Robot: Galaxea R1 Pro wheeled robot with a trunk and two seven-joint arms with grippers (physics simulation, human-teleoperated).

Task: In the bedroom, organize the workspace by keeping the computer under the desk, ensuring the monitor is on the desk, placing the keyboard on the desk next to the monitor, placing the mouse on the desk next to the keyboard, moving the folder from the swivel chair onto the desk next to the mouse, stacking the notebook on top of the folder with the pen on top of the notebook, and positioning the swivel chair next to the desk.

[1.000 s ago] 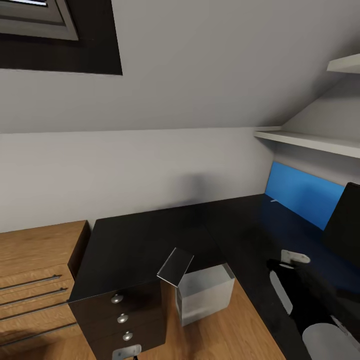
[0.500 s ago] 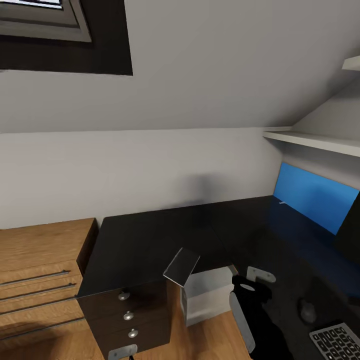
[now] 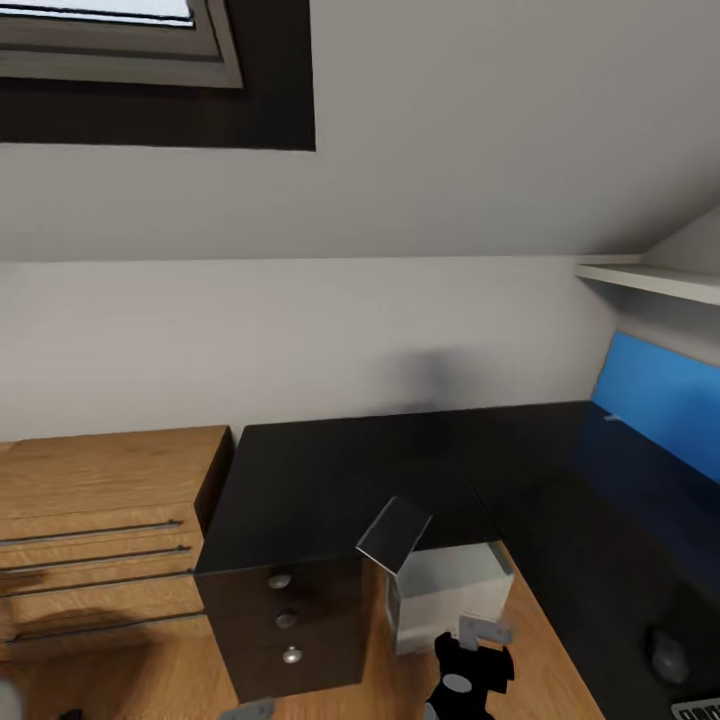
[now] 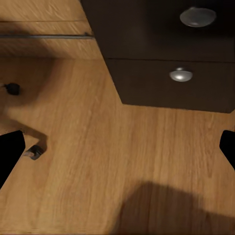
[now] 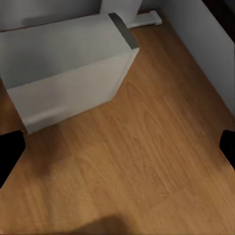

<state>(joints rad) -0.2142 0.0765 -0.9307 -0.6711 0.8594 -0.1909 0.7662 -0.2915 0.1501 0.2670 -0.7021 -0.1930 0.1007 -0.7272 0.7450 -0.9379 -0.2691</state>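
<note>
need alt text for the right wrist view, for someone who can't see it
A pale grey computer tower stands on a light wooden floor, seen from above past the right hand, whose two black fingertips sit at opposite edges of the picture, wide apart and holding nothing. A white desk leg stands behind the tower.

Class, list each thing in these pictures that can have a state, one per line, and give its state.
Computer: upright on the floor, under the desk.
Desk: drawers shut.
Mouse: lying on the desk top.
Left gripper: open, nothing between the jaws, over the floor by the drawers.
Right gripper: open, holding nothing, over the floor near the computer.
Roof window: looks shut.
</note>
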